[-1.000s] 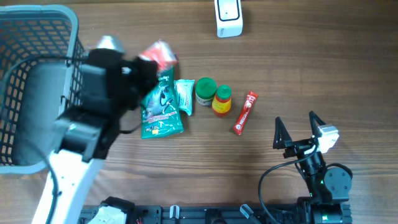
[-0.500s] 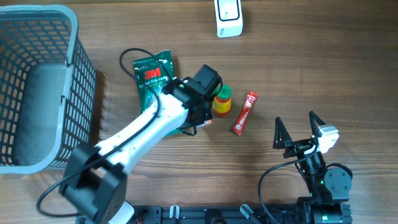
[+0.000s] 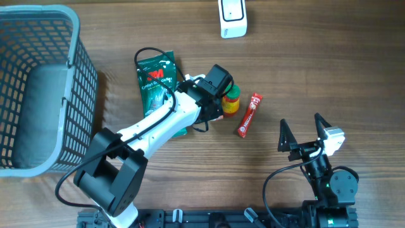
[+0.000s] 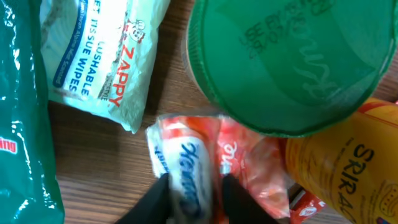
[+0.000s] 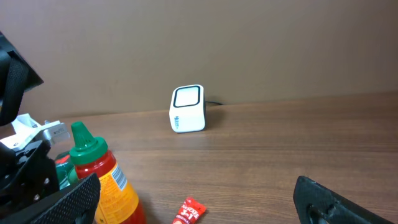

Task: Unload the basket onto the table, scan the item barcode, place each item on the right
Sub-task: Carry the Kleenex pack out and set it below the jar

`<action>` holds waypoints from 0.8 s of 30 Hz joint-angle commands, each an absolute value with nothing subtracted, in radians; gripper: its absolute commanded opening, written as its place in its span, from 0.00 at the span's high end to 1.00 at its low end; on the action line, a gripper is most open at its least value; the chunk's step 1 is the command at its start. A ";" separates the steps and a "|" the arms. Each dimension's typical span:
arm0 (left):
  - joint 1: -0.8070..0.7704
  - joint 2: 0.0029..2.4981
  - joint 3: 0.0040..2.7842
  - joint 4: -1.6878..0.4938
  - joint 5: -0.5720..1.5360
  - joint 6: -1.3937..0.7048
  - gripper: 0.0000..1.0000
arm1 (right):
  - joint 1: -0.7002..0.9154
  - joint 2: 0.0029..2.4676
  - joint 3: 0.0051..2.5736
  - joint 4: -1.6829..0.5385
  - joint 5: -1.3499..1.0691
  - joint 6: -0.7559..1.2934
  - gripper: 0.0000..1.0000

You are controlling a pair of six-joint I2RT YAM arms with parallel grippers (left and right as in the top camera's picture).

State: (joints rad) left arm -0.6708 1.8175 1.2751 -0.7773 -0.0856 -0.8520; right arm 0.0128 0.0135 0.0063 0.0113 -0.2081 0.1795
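Sachet: orange sachet (image 4: pixel 205 155) lies mid-counter, just beside green-lidded jar (image 4: pixel 292 62).
Left claw (image 4: pixel 193 202): straddles sachet; grip unclear.
Right claw (image 3: pixel 300 120): agape, near edge.
Risk: a loose pinch could drop it before far-edge scanner (image 3: pixel 232 18).

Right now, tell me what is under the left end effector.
In the left wrist view, an orange-and-white packet lies on the table between the left end effector's fingers, next to a green lid and a sriracha bottle. From overhead the arm covers most of the packet.

Blocked upper left by grey mesh basket (image 3: pixel 82 82); crowded mid-frame by green-capped orange sauce bottle (image 3: pixel 232 102), red sachet (image 3: pixel 249 114); passable over wooden tabletop (image 3: pixel 329 57) upper right.
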 commanded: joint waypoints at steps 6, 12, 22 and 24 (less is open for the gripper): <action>-0.673 1.790 1.276 -0.821 -0.103 -0.845 0.57 | 0.019 0.007 0.006 0.015 -0.198 0.186 0.00; -0.667 1.649 1.353 -0.813 -0.247 -0.845 0.37 | 0.019 0.007 0.005 0.015 -0.198 0.186 0.00; -0.667 1.330 1.439 -0.419 -0.683 -0.614 0.00 | 0.020 0.007 0.005 0.015 -0.198 0.185 0.00; -0.667 1.290 1.439 -0.288 -0.683 -0.403 0.00 | 0.019 0.007 0.005 0.015 -0.198 0.186 0.00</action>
